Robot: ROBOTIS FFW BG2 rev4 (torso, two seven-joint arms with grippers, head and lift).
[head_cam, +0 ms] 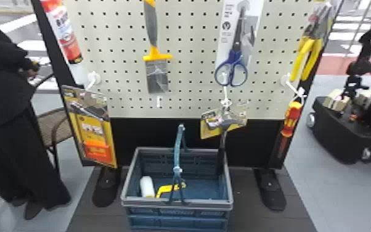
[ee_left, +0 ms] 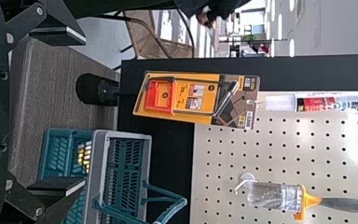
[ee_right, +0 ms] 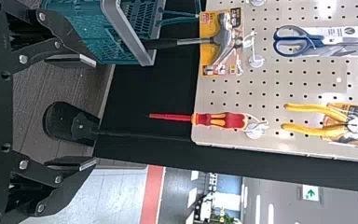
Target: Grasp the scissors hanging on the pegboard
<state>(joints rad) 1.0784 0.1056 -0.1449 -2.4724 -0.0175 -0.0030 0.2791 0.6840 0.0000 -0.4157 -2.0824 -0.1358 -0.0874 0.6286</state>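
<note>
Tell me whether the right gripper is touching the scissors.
Apart. The right wrist view shows the right gripper, jaws open, well short of the scissors, with bare pegboard and the dark stand between them.

The scissors (ee_right: 314,41) run off the right wrist view's edge — blade tips cut off.

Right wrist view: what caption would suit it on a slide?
Open right gripper faces a pegboard hung with blue-handled scissors, a hammer, a screwdriver and yellow pliers.
</note>
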